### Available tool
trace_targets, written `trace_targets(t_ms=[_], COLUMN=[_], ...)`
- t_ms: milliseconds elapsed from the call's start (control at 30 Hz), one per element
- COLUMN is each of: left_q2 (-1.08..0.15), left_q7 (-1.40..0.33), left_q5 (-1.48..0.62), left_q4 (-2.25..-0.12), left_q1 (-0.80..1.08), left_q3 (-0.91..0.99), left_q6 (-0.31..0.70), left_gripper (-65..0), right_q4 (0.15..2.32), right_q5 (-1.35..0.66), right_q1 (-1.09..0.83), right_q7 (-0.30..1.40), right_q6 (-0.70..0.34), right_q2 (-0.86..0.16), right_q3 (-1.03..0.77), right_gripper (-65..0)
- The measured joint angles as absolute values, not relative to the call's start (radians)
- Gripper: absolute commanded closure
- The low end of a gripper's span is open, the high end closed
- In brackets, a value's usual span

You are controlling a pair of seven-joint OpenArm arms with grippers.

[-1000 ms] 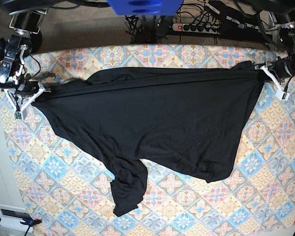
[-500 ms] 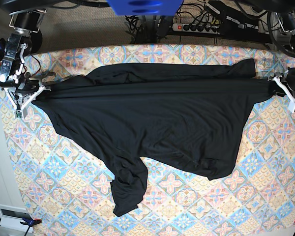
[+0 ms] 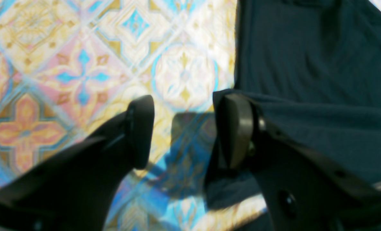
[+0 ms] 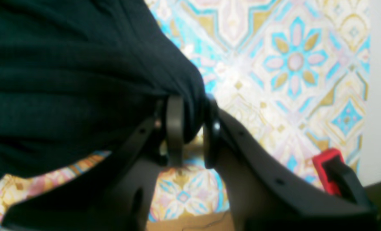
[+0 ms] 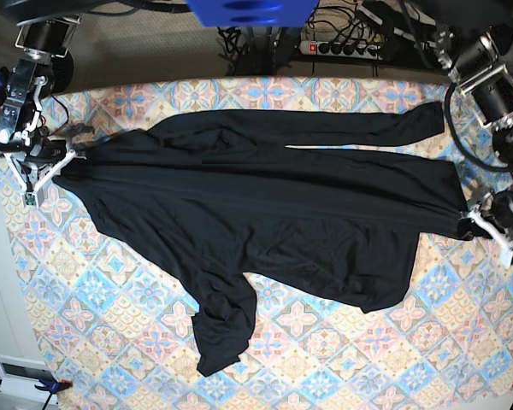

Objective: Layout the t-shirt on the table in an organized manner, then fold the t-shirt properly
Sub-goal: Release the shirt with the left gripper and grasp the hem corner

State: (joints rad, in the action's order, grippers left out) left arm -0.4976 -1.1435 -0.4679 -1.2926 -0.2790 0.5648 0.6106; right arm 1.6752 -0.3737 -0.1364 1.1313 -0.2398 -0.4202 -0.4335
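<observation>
Garment: plain black long-sleeved t-shirt of thin soft fabric (image 5: 265, 213), lying spread across the wide table under a pastel diamond-tile cloth (image 5: 325, 359); one sleeve trails toward the near edge, bunched.
Handling: judged light, limp and prone to creasing; it will sag and drag if lifted by one point.
Hold points: corners, hem ends or shoulder seams, both sides together.
Left gripper (image 3: 184, 128): jaws well apart, nothing between them; one finger touches the fabric edge.
Right gripper (image 4: 190, 131): jaws slightly parted, a fold of fabric between them; a firm hold cannot be confirmed.
</observation>
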Motion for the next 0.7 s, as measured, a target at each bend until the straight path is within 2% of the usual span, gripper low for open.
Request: trace_targets(t_ms=[67,233,333,500,700], left_q2=[-0.484,-0.45,-0.42,-0.411,-0.486], left_q7=[-1.132,-0.955,-0.946,-0.964,-1.02], left_q5=[-0.432,-0.386,-0.354,-0.374,-0.506], left_q4=[-1.248,-1.152,-1.061,-1.053,-1.053], left_q1=[-0.328,-0.39,-0.443,-0.449,-0.443], left_q3=[0.519,0.425,0.373,0.365,0.369], left_q6=[0.611,0.606,0.604,0.605,0.606], left_gripper=[-33.0,-33.0,-33.0,-33.0,-33.0], right_q4=[1.675,1.676,1.675,1.676,1.675], right_q5=[-0.374,-0.374,-0.374,-0.374,-0.371], right_q1=[-0.136,-0.136,-0.139,-0.157,-0.162], right_q7=[1.131,1.132,1.131,1.132,1.131], right_q6=[-0.24,-0.24,-0.24,-0.24,-0.24], right_q2=[-0.419,-0.419,-0.421,-0.421,-0.425], right_q3=[-0.434,-0.435,-0.437,-0.482,-0.516], right_gripper=[-9.4,-9.4,-9.4,-9.4,-9.4])
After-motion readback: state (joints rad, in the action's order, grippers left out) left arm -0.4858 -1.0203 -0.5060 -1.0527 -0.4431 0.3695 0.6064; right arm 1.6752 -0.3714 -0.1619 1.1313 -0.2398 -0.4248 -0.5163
